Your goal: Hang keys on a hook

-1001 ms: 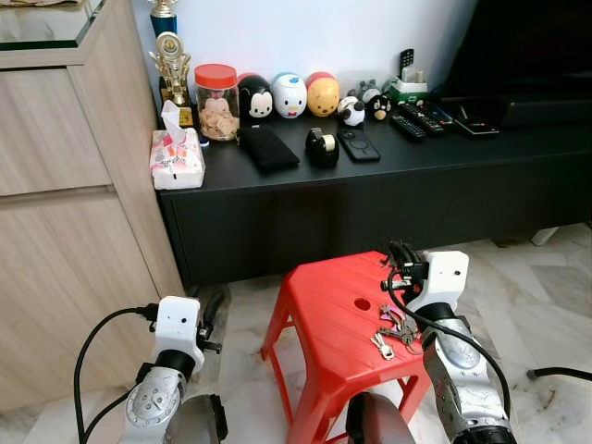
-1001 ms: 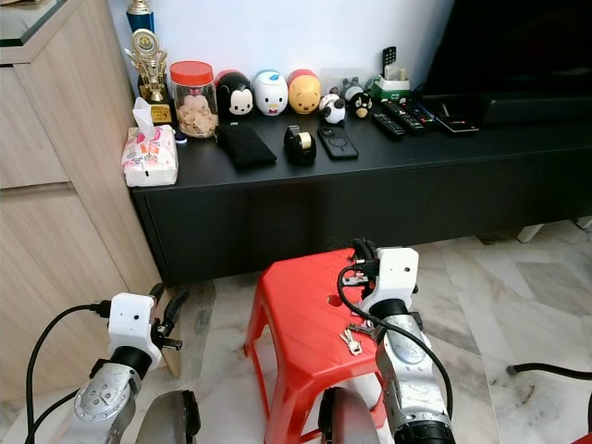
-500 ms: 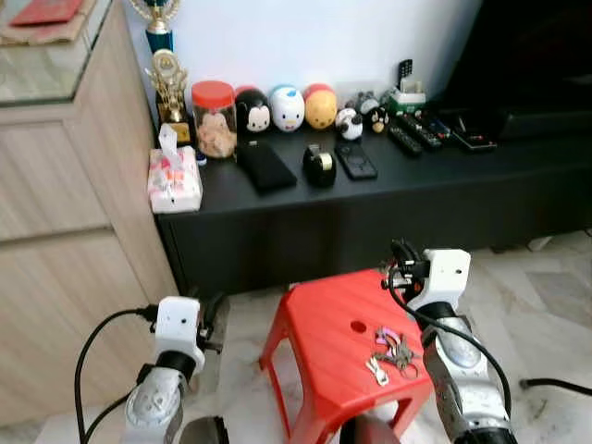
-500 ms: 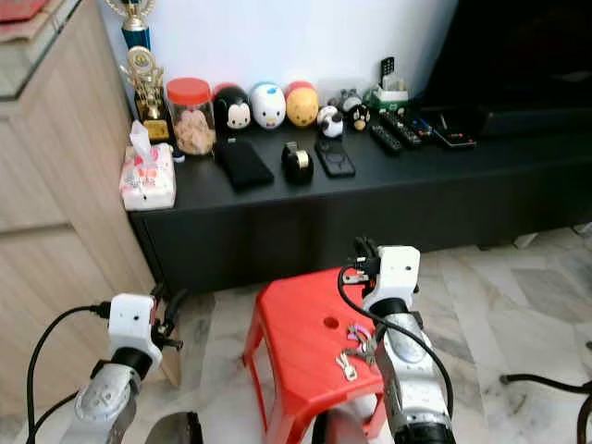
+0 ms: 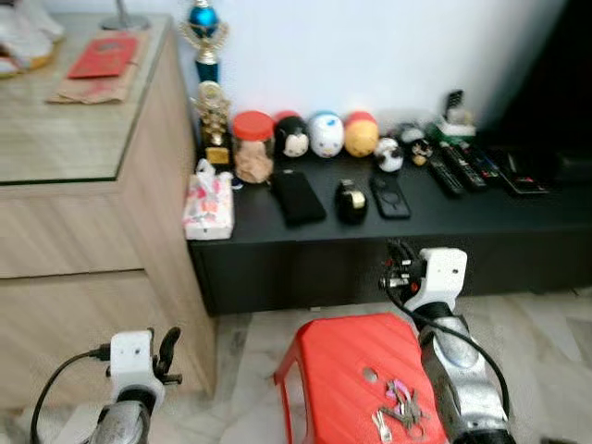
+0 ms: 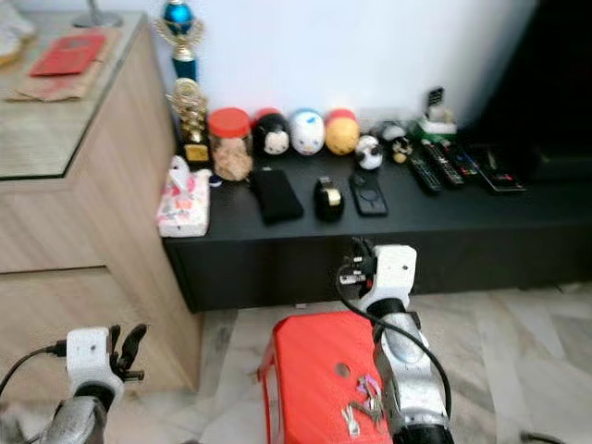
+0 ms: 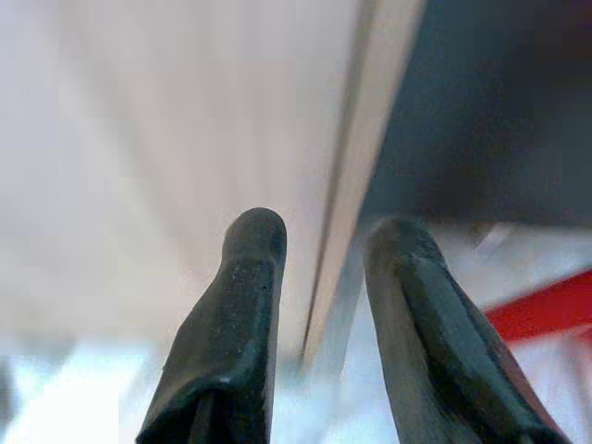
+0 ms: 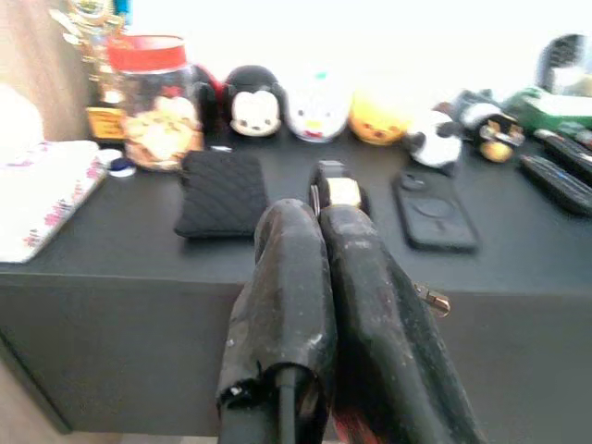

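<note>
The keys [image 5: 400, 413] lie on the red stool [image 5: 342, 370], beside the right arm, while the right tool [image 8: 319, 222] points at the black surface [image 5: 518, 208] with its 2 fingers pressed together, empty. The left tool [image 7: 319, 277], fingers apart, hangs by the cabinet [image 5: 83, 250]. No hook can be seen (a real risk), so the robot could walk off leaving the keys unpicked.

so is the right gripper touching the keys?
Apart. In the left eye view the right gripper is raised over the stool's far edge, while the keys lie on the seat nearer the robot.
</note>
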Controlling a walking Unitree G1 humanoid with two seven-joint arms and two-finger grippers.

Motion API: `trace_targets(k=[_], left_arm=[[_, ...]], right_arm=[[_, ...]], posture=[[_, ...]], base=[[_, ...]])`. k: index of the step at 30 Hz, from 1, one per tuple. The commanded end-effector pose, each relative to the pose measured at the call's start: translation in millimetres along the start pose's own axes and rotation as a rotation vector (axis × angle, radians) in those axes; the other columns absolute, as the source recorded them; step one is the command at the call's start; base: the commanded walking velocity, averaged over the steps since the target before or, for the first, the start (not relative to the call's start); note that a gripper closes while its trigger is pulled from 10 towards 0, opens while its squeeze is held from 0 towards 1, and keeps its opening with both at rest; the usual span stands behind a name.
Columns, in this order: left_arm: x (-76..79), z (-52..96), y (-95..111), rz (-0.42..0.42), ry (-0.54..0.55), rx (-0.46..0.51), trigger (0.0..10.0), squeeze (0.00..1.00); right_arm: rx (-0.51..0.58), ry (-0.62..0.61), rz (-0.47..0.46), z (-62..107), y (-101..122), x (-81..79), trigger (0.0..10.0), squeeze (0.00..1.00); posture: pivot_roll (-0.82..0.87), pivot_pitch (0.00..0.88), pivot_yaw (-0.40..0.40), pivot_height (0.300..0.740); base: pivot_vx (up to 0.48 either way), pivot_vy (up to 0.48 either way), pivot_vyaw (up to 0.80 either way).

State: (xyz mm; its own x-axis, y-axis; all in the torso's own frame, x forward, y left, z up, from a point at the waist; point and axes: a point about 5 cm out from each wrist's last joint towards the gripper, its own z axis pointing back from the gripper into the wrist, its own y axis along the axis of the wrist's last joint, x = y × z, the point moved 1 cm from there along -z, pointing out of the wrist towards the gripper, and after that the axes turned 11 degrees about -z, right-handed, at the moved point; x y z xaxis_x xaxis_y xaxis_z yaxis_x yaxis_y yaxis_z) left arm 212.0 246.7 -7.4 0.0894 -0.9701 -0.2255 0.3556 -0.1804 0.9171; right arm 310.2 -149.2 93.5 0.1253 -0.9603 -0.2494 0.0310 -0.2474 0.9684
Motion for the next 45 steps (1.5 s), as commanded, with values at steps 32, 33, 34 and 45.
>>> trace_targets(k=[32,33,34,45], left_arm=[[18.1,41.2,-97,0.038,-0.086,-0.389,10.0,0.00],[18.1,42.1,-98,0.040,-0.085,-0.395,10.0,0.00],[18.0,43.7,-100,0.043,-0.083,-0.406,10.0,0.00],[16.8,49.0,-109,0.052,-0.078,-0.489,10.0,0.00]], right_arm=[[-0.006,-0.038,-0.010,0.1,-4,-0.9,10.0,0.00],[-0.007,-0.039,-0.011,0.3,-4,-0.8,10.0,0.00],[-0.013,-0.044,-0.014,0.4,-6,-0.5,10.0,0.00],[-0.011,-0.069,-0.032,-3.7,-6,-0.8,10.0,0.00]], posture=[[0.09,0.000,-0.120,0.689],[0.09,0.000,-0.121,0.689],[0.09,0.000,-0.121,0.689],[0.07,0.000,-0.104,0.689]], base=[[-0.223,0.000,0.00],[-0.352,0.000,0.00],[-0.356,0.000,0.00],[-0.353,0.000,0.00]])
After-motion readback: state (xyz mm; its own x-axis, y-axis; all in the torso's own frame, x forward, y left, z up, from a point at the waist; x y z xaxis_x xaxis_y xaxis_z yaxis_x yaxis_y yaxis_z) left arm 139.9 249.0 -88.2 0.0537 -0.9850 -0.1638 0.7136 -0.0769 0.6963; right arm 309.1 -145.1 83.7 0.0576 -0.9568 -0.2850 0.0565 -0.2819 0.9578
